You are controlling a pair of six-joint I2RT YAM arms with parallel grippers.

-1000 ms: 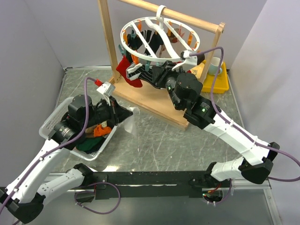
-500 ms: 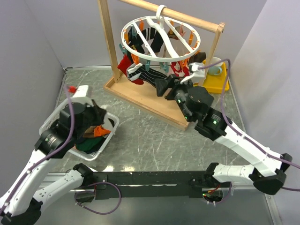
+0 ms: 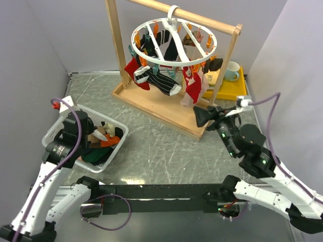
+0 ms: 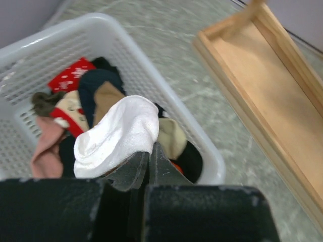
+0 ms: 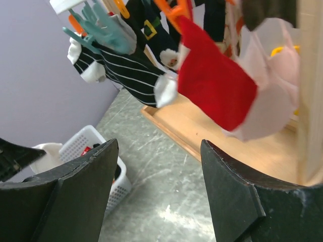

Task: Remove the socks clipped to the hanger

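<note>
Socks (image 3: pixel 194 86) hang clipped under the hanger (image 3: pixel 173 21), whose ring lies roughly level, hooked on the top rail of the wooden rack (image 3: pixel 114 45) at the far middle of the worktop (image 3: pixel 166 146). Striped sock (image 5: pixel 126 68): long axis slanted, upper end far-left at a teal clip (image 5: pixel 106 27), white-tipped end lower and to the right. Red sock (image 5: pixel 214 83) beside it hangs downward.

Right end effector (image 5: pixel 156 146): jaws parted wide, nothing between them, near side of the rack below the hanging socks, pointing at them, touching none.

Left end effector (image 4: pixel 150 154): jaws closed tight, pinching a white sock (image 4: pixel 118 133) over the white basket (image 4: pixel 96 20) at the left, which holds mixed socks.
</note>
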